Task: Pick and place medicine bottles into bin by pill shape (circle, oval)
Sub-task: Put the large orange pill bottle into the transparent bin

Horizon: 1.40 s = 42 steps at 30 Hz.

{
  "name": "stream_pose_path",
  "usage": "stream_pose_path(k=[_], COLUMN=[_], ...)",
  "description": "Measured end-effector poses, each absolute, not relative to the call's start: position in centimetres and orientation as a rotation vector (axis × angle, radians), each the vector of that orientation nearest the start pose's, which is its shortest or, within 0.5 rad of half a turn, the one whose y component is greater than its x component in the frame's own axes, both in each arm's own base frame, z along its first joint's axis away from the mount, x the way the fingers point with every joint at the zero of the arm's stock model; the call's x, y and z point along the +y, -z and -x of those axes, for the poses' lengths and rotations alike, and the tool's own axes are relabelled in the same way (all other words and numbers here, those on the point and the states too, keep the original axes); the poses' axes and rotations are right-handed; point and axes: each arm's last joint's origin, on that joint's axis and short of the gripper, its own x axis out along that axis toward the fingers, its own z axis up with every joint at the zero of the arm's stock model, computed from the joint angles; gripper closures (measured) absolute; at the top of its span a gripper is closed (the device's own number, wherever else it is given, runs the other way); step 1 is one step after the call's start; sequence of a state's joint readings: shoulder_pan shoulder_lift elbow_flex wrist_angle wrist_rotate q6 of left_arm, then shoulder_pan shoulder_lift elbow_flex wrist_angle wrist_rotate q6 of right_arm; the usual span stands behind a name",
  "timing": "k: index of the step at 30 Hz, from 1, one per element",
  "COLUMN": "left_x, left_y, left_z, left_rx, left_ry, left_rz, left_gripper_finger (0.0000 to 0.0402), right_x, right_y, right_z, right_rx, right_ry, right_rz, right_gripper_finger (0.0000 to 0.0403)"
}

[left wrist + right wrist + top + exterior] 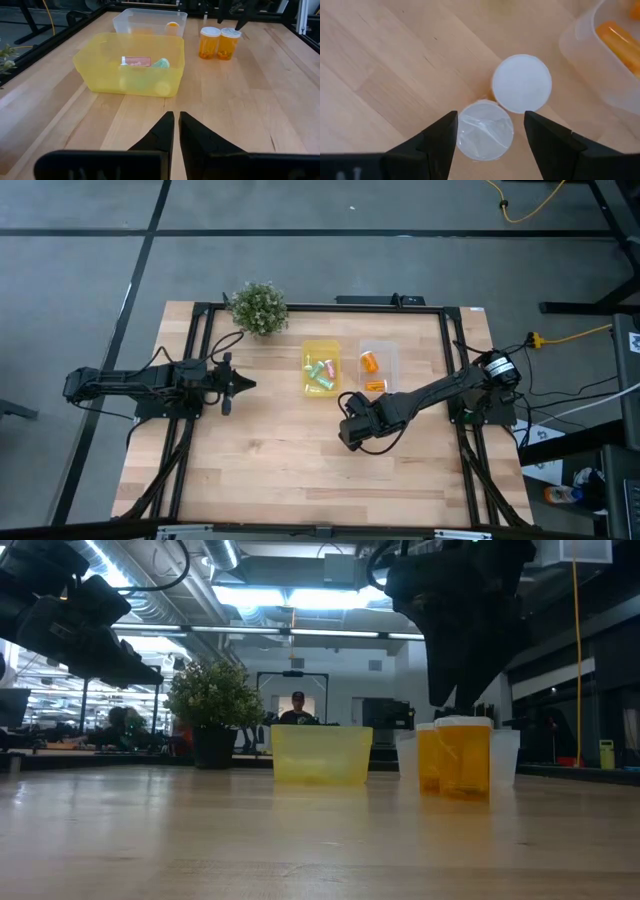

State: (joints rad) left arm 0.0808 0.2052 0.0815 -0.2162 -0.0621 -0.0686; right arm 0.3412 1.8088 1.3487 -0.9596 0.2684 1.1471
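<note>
From above, the right pincer (352, 430) hangs over two orange bottles standing upright and touching on the wooden surface (280, 470), just toward six o'clock from the clear bin (380, 368). Its fingers are spread, one to each side of the nearer bottle (485, 129) and not touching it; the second bottle (522, 83) stands against the first on the clear bin's side (both wear round white caps).

The clear bin holds two orange bottles lying down. At its nine o'clock sits the yellow bin (320, 367), with pastel vials (161, 64) lying inside.

The left pincer (243, 385) waits above the surface at nine o'clock of the yellow bin, fingers nearly together on nothing. A potted plant (258, 308) stands at eleven o'clock of the yellow bin.
</note>
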Motion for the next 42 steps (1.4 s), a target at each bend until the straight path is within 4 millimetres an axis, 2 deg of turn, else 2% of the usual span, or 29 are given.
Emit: stream_pose_path(k=[11, 31, 35, 42], left_x=[1.01, 1.01, 1.01, 1.01], left_y=[-15.44, -15.44, -15.44, -15.43], left_z=[-10.27, -10.27, -10.27, -10.27], left_rx=[0.335, 0.335, 0.335, 0.336], left_ry=[-0.153, -0.153, -0.153, -0.153], left_rz=[0.071, 0.071, 0.071, 0.071], left_gripper_finger=[0.0379, 0.0379, 0.0379, 0.0379], right_x=[10.92, 10.84, 10.82, 10.85], right_y=[-21.07, -21.09, -21.08, -21.09], right_z=[-32.71, -32.69, -32.66, -32.68], right_rx=[1.17, 1.16, 1.162, 1.16], right_ry=[0.682, 0.692, 0.695, 0.694], right_rz=[-0.588, -0.567, -0.565, -0.568], right_gripper_finger=[0.0171, 0.017, 0.015, 0.0083])
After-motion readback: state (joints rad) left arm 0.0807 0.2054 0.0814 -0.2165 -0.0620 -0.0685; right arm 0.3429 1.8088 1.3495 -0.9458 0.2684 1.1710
